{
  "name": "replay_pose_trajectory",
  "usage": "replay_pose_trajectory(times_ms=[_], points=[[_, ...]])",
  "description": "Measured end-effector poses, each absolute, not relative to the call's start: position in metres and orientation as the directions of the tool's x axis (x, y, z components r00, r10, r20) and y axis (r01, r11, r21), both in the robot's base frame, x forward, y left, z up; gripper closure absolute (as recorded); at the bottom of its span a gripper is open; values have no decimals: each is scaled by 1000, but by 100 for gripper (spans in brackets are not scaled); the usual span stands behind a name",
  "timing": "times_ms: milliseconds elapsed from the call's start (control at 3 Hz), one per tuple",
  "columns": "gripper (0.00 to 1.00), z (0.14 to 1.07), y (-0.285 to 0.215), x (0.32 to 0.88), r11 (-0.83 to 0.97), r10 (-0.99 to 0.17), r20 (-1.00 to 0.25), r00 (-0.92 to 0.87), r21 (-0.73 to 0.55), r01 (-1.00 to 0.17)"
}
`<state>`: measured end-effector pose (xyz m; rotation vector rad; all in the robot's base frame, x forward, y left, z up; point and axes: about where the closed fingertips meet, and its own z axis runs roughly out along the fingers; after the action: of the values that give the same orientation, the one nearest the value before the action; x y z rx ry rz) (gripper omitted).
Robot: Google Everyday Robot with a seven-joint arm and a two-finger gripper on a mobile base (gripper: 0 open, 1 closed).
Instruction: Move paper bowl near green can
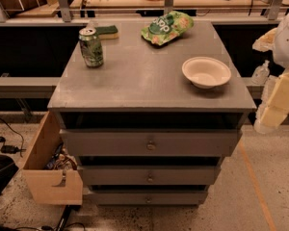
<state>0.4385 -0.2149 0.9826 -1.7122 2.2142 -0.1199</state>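
The paper bowl (206,71) sits upright and empty on the right side of the grey cabinet top (144,85), close to the right edge. Far across on the left stands the green can (91,47), upright with a silver top. My gripper (268,118) hangs off the cabinet's right side, higher than the top surface and to the right of the bowl, touching nothing.
A flat green snack bag (167,28) lies at the back centre. A green-and-yellow sponge (107,31) rests behind the can. Below the top are three drawers (149,146). A cardboard box stands open at the lower left.
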Motion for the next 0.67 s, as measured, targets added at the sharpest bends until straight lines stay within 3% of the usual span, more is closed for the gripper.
replay_pose_trajectory(times_ms=[667], points=[[0,981,-213,448,300,-944,-236,-231,-319,-899]])
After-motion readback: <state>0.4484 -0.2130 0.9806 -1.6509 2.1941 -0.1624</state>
